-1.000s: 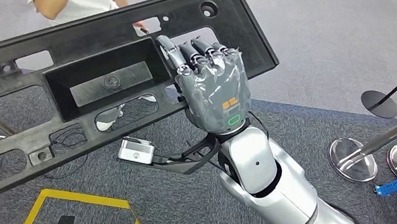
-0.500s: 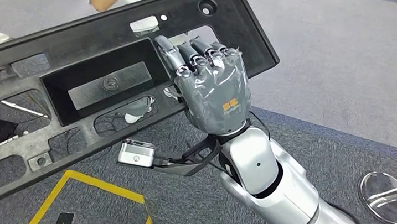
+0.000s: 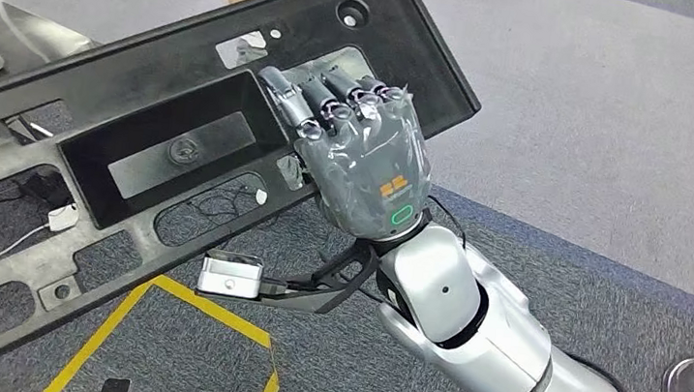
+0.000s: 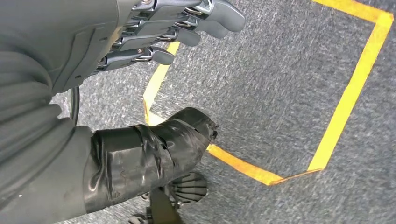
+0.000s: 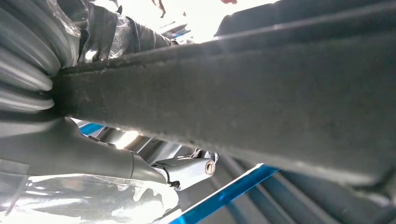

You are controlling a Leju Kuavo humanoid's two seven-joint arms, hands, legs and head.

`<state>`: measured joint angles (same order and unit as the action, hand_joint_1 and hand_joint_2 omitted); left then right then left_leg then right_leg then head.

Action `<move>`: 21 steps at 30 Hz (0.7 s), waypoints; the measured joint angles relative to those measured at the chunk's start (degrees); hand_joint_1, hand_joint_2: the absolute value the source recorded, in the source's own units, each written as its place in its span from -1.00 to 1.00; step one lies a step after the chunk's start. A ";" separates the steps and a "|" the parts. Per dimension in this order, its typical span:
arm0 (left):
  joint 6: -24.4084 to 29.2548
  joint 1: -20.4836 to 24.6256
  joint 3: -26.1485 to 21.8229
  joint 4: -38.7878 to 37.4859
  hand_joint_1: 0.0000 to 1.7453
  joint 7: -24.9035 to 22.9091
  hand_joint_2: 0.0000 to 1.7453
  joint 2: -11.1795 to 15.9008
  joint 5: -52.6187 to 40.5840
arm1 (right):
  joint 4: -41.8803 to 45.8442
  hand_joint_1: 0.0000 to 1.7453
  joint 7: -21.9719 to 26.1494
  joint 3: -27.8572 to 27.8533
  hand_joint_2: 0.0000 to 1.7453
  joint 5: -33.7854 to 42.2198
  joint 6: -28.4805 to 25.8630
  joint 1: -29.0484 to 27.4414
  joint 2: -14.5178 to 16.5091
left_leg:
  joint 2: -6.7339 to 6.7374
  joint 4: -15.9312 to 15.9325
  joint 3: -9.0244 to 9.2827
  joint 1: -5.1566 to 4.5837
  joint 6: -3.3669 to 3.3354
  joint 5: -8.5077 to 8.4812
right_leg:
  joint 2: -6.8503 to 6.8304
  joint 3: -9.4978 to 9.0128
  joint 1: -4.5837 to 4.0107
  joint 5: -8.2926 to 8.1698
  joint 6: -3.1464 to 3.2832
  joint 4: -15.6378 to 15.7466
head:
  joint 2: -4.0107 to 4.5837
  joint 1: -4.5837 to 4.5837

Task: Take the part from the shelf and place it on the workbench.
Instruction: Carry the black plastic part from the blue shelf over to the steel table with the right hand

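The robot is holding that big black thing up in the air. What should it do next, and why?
Probably keep carrying it, gripped as it is. The right hand holds the long black part by one end, tilted above grey carpet and yellow floor tape, with nothing under it to set it on. The left hand hangs over the carpet holding nothing, so it might help steady the part.

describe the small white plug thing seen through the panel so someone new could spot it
Start at the long black panel that the right hand grips, running across the head view. Look through the cutout near its lower left to the grey carpet: the white plug lies there on a thin white cable, the one bright white block among dark wires.
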<state>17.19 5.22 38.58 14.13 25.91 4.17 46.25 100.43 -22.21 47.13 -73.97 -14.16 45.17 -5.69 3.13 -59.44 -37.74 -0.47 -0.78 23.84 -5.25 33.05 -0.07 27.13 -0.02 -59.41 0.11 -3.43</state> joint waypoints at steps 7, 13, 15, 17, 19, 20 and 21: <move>-0.54 -0.09 0.02 -0.01 -1.00 -0.21 1.00 0.07 -0.06 | 0.78 1.00 0.09 0.23 1.00 -0.06 0.39 -0.38 0.13 | -4.09 0.96 1.24 0.47 -2.38 -0.09 | 4.55 5.07 0.23 6.13 -1.28 -11.63 | 0.00 0.35; -0.58 -0.15 0.07 -0.01 -1.00 -0.30 1.00 0.04 -0.07 | 0.96 1.00 0.09 0.26 1.00 -0.06 0.51 -1.00 0.12 | -8.72 0.26 1.35 0.41 -2.07 0.37 | 8.06 3.98 0.50 -0.80 -0.71 -4.60 | 0.00 0.34; -0.61 -0.13 0.08 -0.01 -1.00 -0.31 1.00 0.02 -0.07 | 1.13 1.00 0.09 0.27 1.00 -0.06 0.51 -0.99 0.12 | -10.03 0.07 0.94 0.65 -1.46 0.42 | 10.03 2.14 0.63 -1.84 -0.51 -0.55 | 0.00 0.36; -0.62 -0.32 0.09 -0.01 -1.00 -0.32 1.00 0.10 -0.07 | 1.22 1.00 0.09 0.28 1.00 -0.06 0.52 -0.96 0.13 | -11.27 0.29 0.60 0.96 -0.65 0.26 | 9.34 1.68 0.53 -1.77 -0.26 0.05 | 0.00 0.43; -0.62 -0.56 0.10 0.00 -1.00 -0.33 1.00 0.11 -0.08 | 1.27 1.00 0.09 0.30 1.00 -0.06 0.52 -0.88 0.19 | -9.54 -0.63 0.15 0.88 -0.02 0.84 | 7.90 1.04 0.66 -2.01 0.27 0.87 | 0.00 0.27; -0.62 -0.54 0.10 0.01 -1.00 -0.32 1.00 0.11 -0.09 | 1.31 1.00 0.09 0.31 1.00 -0.06 0.52 -0.82 0.23 | -7.68 -2.48 -0.74 0.83 0.28 1.91 | 7.08 0.71 0.75 -2.09 0.54 1.25 | 0.00 0.15; -0.62 -0.46 0.11 0.01 -1.00 -0.31 1.00 0.05 -0.09 | 1.36 1.00 0.09 0.33 1.00 -0.06 0.53 -0.79 0.27 | -5.62 -5.38 -2.10 0.86 0.56 3.39 | 6.25 0.46 0.72 -2.07 0.73 1.47 | 0.00 0.03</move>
<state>16.57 4.76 38.69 14.14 25.61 4.23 46.17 101.79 -22.12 47.46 -74.03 -13.63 44.37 -5.43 -2.49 -64.82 -39.84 0.39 -0.22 27.23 1.00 33.51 0.65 25.06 0.71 -57.95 0.11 -3.40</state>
